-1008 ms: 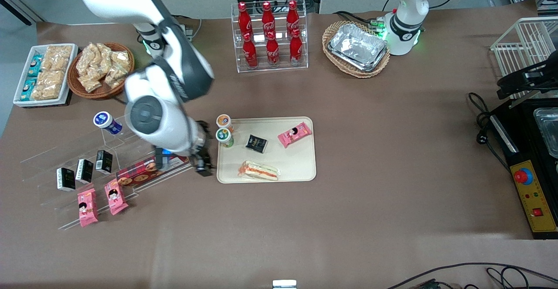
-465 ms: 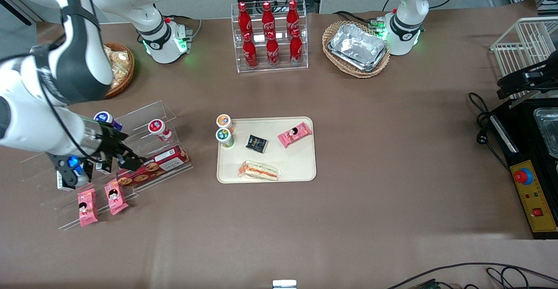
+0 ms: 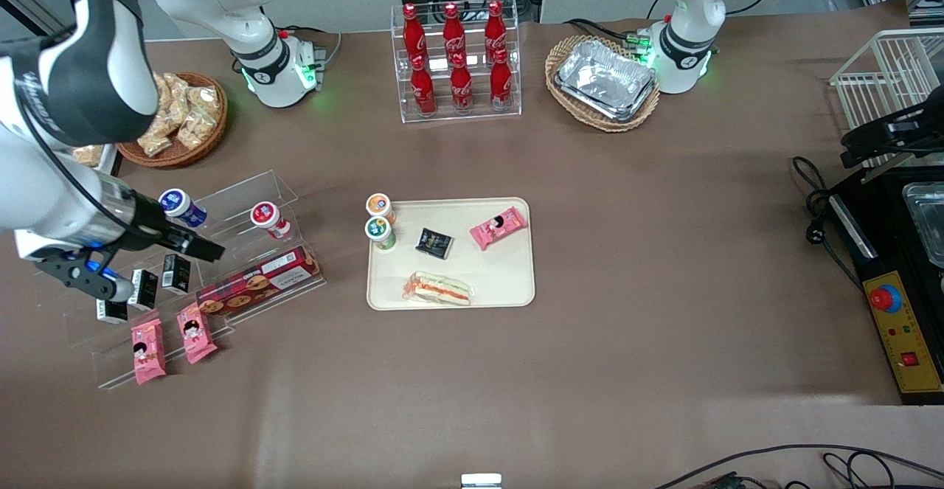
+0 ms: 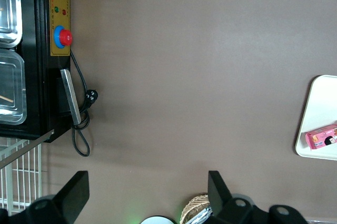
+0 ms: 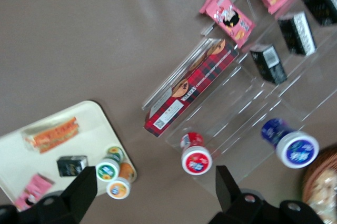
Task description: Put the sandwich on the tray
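Observation:
The sandwich [image 3: 437, 289], a clear-wrapped wedge with a red-orange and green stripe, lies flat in the cream-beige tray [image 3: 509, 275], along the tray's edge nearest the front camera. It also shows in the right wrist view [image 5: 52, 132], on the tray [image 5: 16, 166]. My right gripper [image 3: 210, 251] is open and empty, with its jaws wide apart. It hovers above the clear acrylic rack, well away from the tray, toward the working arm's end of the table. In the right wrist view the gripper [image 5: 155, 195] is over bare table between the tray and the rack. A corner of the tray shows in the left wrist view [image 4: 321, 113].
On the tray are two lidded cups [image 3: 380, 222], a black packet [image 3: 434, 243] and a pink snack packet [image 3: 499, 227]. The acrylic rack [image 3: 243, 194] holds a red cookie box [image 3: 258, 281], cups, black cartons and pink packets. Cola bottles [image 3: 456, 61] and foil trays [image 3: 605, 80] stand farther from the camera.
My gripper has pulled away from beside the tray toward the working arm's end of the table and now hangs over the rack. The sandwich has stayed put on the tray.

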Action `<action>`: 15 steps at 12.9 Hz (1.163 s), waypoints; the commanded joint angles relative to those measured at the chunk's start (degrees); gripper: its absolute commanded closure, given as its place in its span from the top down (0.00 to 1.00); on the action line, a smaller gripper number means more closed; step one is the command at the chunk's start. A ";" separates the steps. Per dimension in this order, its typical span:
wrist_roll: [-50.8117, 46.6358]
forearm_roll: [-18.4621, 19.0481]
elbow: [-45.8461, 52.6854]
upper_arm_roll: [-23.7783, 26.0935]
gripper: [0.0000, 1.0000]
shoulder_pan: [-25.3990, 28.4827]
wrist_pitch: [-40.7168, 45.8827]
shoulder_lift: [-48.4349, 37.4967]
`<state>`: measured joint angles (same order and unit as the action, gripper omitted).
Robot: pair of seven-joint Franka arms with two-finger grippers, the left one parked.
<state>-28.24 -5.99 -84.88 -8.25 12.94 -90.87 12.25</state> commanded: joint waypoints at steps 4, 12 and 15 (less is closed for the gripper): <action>25.22 5.10 -1.95 0.78 1.00 -1.69 -1.67 -7.15; 25.78 5.11 -7.93 10.44 1.00 -11.80 -1.24 -16.02; 25.87 4.76 -7.14 10.54 1.00 -12.67 0.95 -16.64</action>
<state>-2.50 -1.57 -90.18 1.12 2.16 -90.80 -2.20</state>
